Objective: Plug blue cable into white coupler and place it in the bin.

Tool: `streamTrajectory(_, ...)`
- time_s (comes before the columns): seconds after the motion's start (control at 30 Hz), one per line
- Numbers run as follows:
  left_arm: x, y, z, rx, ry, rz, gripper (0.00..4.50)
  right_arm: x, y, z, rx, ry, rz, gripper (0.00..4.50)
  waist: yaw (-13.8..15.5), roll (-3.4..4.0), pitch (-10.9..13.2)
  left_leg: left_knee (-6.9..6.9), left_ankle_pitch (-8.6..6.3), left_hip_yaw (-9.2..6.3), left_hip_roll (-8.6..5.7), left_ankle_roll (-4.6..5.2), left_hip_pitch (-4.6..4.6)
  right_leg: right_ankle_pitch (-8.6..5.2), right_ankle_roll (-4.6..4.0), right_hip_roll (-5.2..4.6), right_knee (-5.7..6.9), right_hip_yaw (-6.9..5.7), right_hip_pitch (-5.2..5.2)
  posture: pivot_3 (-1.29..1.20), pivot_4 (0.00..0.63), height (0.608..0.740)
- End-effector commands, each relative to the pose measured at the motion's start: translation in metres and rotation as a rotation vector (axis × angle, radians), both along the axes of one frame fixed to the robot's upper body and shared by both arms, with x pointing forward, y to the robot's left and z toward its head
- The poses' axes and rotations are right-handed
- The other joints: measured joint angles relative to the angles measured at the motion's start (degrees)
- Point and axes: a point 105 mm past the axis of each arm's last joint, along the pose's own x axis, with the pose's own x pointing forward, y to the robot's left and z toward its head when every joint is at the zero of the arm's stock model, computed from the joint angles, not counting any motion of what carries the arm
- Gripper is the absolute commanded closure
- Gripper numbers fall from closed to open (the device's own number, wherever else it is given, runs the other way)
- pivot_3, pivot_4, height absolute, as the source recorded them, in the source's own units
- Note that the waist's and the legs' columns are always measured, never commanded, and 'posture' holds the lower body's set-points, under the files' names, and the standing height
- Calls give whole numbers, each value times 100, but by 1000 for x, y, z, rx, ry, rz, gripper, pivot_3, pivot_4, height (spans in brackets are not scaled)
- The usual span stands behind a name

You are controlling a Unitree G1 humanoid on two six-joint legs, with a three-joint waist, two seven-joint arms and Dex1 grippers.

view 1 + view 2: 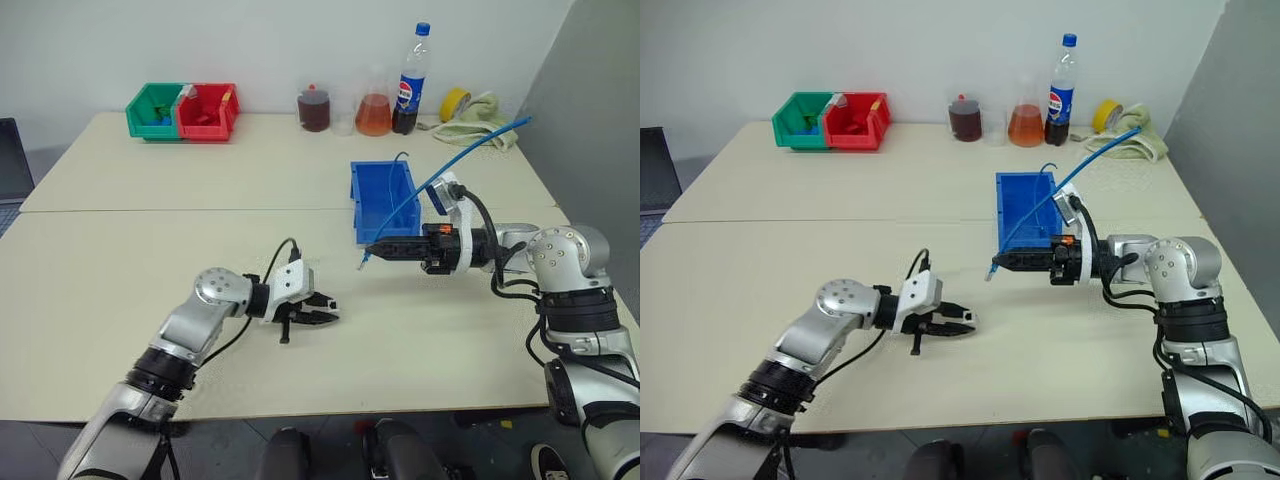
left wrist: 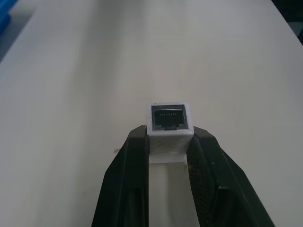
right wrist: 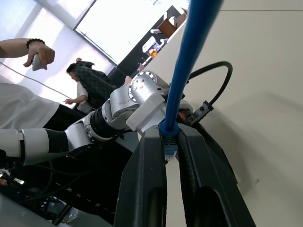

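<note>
The counter (image 1: 150, 260) is a wide pale surface, and on it the blue bin (image 1: 383, 200) stands open-topped just behind the right gripper (image 1: 378, 249); it looks rigid and light, and it needs no handling. The blue cable (image 1: 455, 163) is thin and flexible: its free length rises in a bow over the bin toward the wall, so it will probably swing and bend when moved. It is best held close to the plug, and there the right jaws are closed on it, the plug tip pointing at the left gripper (image 1: 322, 312). The white coupler (image 2: 169, 126) is a small, hard, smooth plastic block, likely slippery; the left jaws pinch it by its two side faces, with its dark socket facing outward, well apart from the plug.
</note>
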Motion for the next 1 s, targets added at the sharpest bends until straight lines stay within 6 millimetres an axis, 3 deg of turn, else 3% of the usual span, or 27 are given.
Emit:
streamTrajectory(0.03,8,-9,2,7,-77,-53,3713,-1,1,9,2,-101,-25,4391,6,0,0,0,0,0,-1,0,1,0,0,0,0,0,0,0,150,740)
streamTrajectory(0.27,13,-5,-2,13,-86,-59,3713,-5,7,-3,-52,-252,-47,4391,11,0,-1,7,0,-1,-2,1,2,1,6,0,2,0,5,0,150,740)
streamTrajectory(0.6,9,2,-4,-5,-49,-47,3713,-24,27,-30,-66,-578,62,4391,-27,-1,-1,14,1,-1,6,0,9,0,7,13,9,1,7,0,150,740)
streamTrajectory(0.83,6,4,-2,-7,-42,-46,3713,-26,39,-35,-39,-685,107,4391,-25,-1,-1,17,1,-2,8,0,14,0,7,15,10,1,12,0,150,740)
streamTrajectory(1.0,3,6,-2,-2,-36,-48,3713,-24,45,-49,-59,-700,144,4391,-18,-1,-1,19,1,-3,7,0,15,0,6,15,12,0,12,0,150,740)
